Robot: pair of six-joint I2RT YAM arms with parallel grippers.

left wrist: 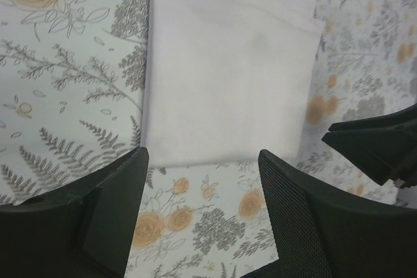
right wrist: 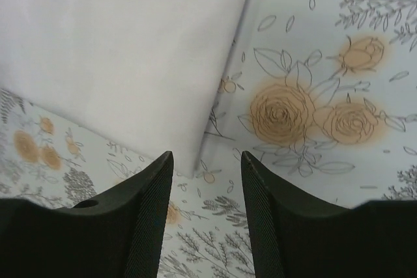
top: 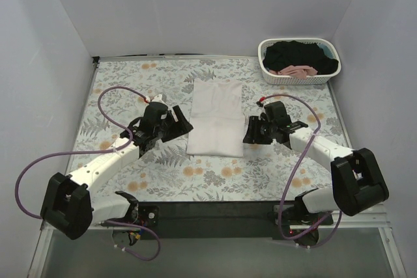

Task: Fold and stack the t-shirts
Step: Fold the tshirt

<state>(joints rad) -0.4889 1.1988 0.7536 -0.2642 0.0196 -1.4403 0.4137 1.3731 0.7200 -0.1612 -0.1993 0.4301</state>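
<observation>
White t-shirt (top: 216,118) lies folded on tablecloth (top: 215,177); left gripper (left wrist: 203,161) and right gripper (right wrist: 207,161) flank it, fingers parted, gripping nothing.

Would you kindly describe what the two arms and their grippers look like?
The left arm and right arm have white links, bulky black joint housings and looping purple cables. The left gripper and right gripper are black, with broad tapered fingers.
</observation>
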